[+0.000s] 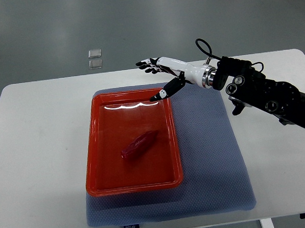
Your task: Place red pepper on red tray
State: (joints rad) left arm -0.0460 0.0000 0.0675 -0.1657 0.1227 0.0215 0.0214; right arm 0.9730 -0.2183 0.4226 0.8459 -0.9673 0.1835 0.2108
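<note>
- The right robot hand [163, 75] hangs over the far edge of the red tray [95, 147], fingers spread and holding nothing, thumb pointing down toward the tray's far right corner.
- Its white forearm runs back to a black arm [266, 92] coming in from the picture's right edge, with a black cable looped above the wrist.
- The red pepper [139, 144] lies inside the red tray, near the middle, tilted on a diagonal, well clear of the hand and touching none of the walls.
- Open tray floor shows all round the pepper, with more room on the near side and toward the far edge.
- The tray sits on a blue-grey mat [216, 156], toward its left; a broad strip of bare mat runs along the tray's right side and a narrower one along the near edge.
- The mat rests on a white counter [37, 150], with bare surface to the left and right of it.
- Beyond the counter's far edge is grey floor [46, 32], with two small pale squares [95, 58] lying on it, and a brown box corner at top right.
</note>
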